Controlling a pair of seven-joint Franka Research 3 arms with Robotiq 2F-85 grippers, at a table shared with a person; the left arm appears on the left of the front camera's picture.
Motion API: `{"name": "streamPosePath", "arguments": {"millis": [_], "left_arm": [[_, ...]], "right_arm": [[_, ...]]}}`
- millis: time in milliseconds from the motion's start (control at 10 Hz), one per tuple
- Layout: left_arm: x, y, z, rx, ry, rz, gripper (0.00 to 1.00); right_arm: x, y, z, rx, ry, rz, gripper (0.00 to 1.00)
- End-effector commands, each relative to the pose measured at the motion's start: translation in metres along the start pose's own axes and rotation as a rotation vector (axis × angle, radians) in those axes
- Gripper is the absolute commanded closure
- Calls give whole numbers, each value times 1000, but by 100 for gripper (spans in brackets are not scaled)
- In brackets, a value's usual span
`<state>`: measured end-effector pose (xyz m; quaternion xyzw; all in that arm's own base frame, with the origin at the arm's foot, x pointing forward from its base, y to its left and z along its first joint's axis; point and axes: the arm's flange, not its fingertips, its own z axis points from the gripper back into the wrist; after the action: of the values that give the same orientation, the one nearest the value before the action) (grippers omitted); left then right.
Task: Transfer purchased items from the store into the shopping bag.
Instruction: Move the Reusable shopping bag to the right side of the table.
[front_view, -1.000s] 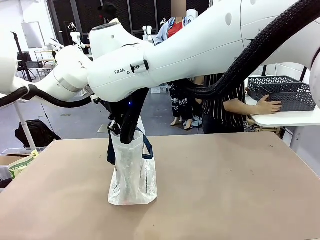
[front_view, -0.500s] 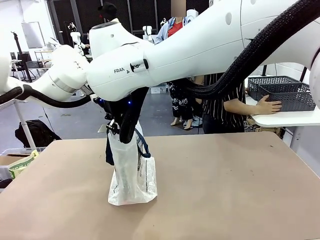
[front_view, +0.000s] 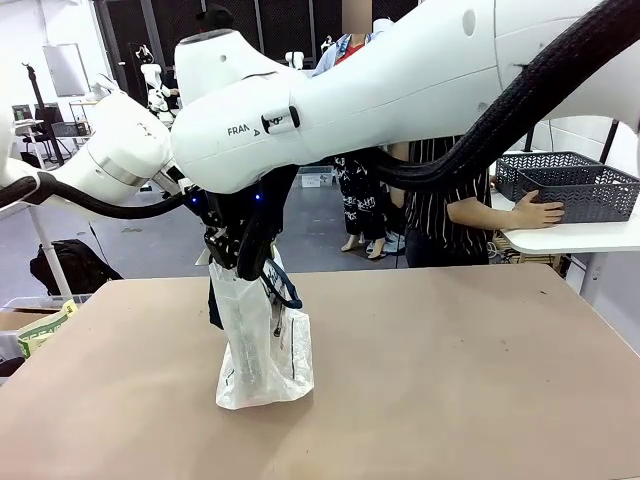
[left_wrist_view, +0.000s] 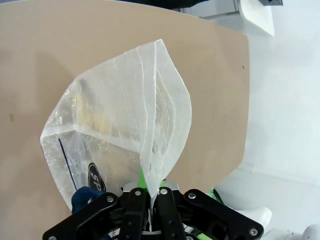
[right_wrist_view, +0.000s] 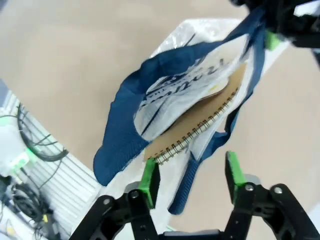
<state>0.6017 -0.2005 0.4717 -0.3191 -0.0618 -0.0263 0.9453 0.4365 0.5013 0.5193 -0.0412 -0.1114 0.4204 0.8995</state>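
Left gripper (left_wrist_view: 150, 192): fingers pressed together, pinching the bag (left_wrist_view: 125, 135) rim. Right gripper (right_wrist_view: 190, 175): fingers apart, pointing down, straddling a strap (right_wrist_view: 182, 187). Both wrists meet above the bag.

- We see two glossy white rounded robot arms (front_view: 400, 90), one printed "FRA" in black, trailed by black braided cable sleeves (front_view: 520, 100).
- Our black metal two-finger right gripper (right_wrist_view: 190, 182) carries green pads and silver screws.
- The person's shirt (front_view: 450, 180) is black with white stripes.

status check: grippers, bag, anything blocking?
Left gripper shut on shopping bag edge. Right gripper open around a strap handle. Basket off-table under person's hand.
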Motion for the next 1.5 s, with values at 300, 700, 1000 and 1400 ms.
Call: {"name": "streamPosePath", "arguments": {"millis": [300, 700, 1000, 1400], "left_arm": [[-11, 5, 11, -30, -69, -10, 100], [-17, 10, 12, -40, -88, -13, 100], [-24, 14, 16, -55, -97, -17, 100], [-26, 10, 11, -45, -77, -32, 100]], "right_arm": [[-66, -20, 37, -86, -73, -140, 0], [-126, -97, 72, -143, -82, -492, 0], [-201, -171, 70, -92, -74, -876, 0], [-298, -218, 53, -57, -51, -1188, 0]]}}
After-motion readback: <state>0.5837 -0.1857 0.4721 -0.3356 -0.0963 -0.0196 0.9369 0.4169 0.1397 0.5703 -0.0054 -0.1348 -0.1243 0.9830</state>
